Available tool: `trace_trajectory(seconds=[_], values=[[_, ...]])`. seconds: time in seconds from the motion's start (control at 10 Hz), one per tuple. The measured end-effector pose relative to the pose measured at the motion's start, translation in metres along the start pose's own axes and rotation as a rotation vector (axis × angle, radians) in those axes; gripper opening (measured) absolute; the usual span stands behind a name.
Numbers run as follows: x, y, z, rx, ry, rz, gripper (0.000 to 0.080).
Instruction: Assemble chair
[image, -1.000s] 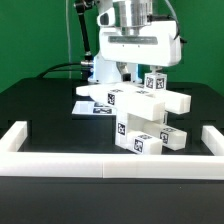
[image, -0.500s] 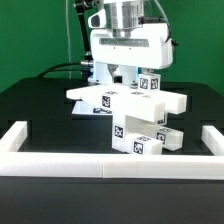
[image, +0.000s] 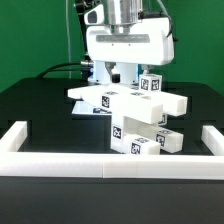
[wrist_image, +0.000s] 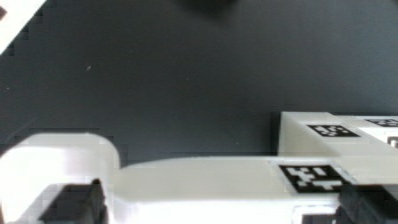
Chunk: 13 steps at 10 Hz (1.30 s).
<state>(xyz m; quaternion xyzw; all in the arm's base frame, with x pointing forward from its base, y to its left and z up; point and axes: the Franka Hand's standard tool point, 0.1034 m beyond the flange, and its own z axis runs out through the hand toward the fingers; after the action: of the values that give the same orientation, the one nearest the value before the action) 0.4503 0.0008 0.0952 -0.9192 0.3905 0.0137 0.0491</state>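
The chair (image: 135, 112) stands at the table's middle as a stack of white tagged blocks: a long slab (image: 125, 100) lies across the top, and smaller blocks (image: 140, 140) sit under it. My gripper (image: 133, 78) hangs straight down over the slab, just beside a small tagged cube (image: 152, 83). In the wrist view the gripper (wrist_image: 210, 206) is open wide, and a white tagged part (wrist_image: 196, 178) fills the space between the two dark fingers (wrist_image: 71, 206). Whether the fingers press on that part does not show. Another tagged white piece (wrist_image: 347, 130) lies beyond it.
A low white border rail (image: 110, 162) runs along the table's front, with raised ends at the exterior view's left (image: 15, 135) and right (image: 212, 138). The marker board (image: 86, 109) lies flat behind the chair. A black cable (image: 60, 68) trails at the back.
My gripper has moved a little toward the exterior view's left. The top slab's left end has shifted the same way with it. The jaws have stayed wide.
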Motion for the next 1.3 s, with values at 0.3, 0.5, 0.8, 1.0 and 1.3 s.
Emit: trace_trajectory(seconds=[0.3, 0.5, 0.8, 1.0, 1.3], values=[[-0.003, -0.002, -0.001, -0.001, -0.002, -0.003, 0.0649], [-0.021, -0.014, -0.014, 0.010, -0.008, -0.019, 0.0649], [-0.054, -0.025, -0.012, 0.026, 0.016, 0.077, 0.0649], [-0.063, -0.024, -0.007, 0.034, 0.016, 0.081, 0.0649], [-0.064, -0.024, -0.006, 0.032, 0.016, 0.050, 0.0649]])
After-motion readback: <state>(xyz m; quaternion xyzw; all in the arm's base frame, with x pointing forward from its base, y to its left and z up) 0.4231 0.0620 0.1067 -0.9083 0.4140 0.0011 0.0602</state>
